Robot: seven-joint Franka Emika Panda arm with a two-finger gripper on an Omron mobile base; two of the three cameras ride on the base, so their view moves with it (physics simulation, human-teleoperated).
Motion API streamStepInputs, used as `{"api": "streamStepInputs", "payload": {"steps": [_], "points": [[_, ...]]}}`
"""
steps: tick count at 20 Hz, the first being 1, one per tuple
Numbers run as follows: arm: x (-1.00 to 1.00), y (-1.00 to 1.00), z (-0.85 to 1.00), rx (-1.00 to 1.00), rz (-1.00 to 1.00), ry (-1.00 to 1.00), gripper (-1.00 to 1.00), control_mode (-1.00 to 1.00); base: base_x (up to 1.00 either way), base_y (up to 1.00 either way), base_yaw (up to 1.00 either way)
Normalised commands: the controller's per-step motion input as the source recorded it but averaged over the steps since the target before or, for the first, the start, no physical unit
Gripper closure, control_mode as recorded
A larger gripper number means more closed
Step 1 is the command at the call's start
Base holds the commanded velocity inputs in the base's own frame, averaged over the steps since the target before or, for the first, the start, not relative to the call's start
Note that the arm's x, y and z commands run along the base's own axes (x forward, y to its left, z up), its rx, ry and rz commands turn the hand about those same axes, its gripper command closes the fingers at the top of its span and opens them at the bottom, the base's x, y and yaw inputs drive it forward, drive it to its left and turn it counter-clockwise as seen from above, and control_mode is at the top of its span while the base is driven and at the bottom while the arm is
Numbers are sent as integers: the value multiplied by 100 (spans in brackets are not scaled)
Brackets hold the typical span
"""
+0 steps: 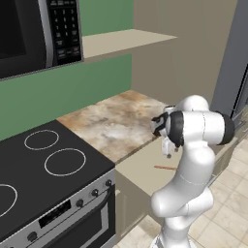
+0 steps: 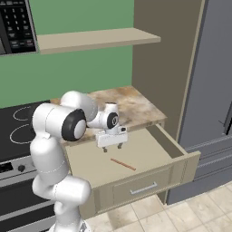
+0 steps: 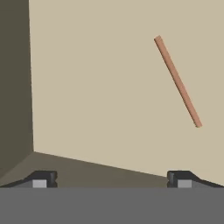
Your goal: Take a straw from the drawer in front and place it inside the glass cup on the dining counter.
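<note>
One straw (image 2: 123, 164) lies half-hidden behind the arm.

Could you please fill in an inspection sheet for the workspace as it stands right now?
Surface: marbled worktop beside a black stove; nothing lies on it.
Job's things: drawer pulled open; straw lies flat on its cream floor, untouched.
Clutter: nothing seen in the drawer besides the straw.
Gripper: gripper open, hanging above the drawer floor, empty; the straw lies off to one side of it, apart from the fingertips.
Cables: nothing seen.
Surroundings: microwave above the stove, shelf on the green wall, grey cabinet front at the right.
</note>
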Motion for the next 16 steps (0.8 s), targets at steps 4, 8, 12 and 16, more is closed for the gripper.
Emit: {"api": "streamStepInputs", "payload": {"steps": [4, 8, 12, 16], "points": [[0, 0, -17, 1, 1, -19, -100, -100, 0, 0, 0], [18, 0, -12, 0, 1, -15, -100, -100, 0, 0, 0], [48, 0, -10, 0, 2, -6, -100, -100, 0, 0, 0], [48, 0, -19, 0, 1, 0, -100, -100, 0, 0, 0]]}}
